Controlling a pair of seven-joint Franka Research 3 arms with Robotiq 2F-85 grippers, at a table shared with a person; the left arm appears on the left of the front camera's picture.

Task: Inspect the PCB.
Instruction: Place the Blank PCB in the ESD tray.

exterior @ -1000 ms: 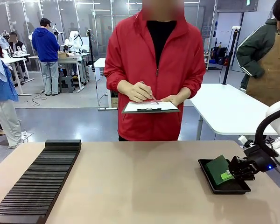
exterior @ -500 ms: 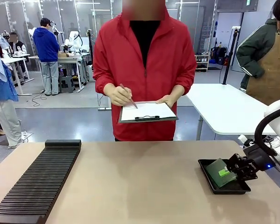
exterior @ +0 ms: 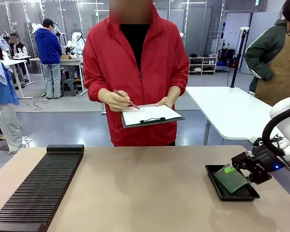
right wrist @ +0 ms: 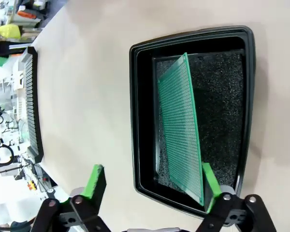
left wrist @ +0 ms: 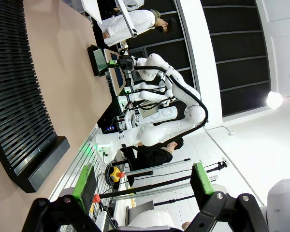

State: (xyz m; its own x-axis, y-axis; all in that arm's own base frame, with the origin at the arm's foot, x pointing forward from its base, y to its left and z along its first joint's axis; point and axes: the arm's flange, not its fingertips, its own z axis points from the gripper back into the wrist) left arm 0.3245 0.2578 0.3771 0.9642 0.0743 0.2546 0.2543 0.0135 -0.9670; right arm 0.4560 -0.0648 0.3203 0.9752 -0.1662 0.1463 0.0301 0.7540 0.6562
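No print is legible. The PCB [exterior: 230, 178], earlier gripped, now lies released in the tray [exterior: 217, 185]. The right gripper [exterior: 241, 167] and the left gripper [left wrist: 142, 182] are spread wide, empty.

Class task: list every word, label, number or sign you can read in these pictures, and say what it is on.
None can be read.
PCB: plain grid of holes, no print.
Clipboard paper: looks blank from here.
Green sign near the ceiling: too small to read.
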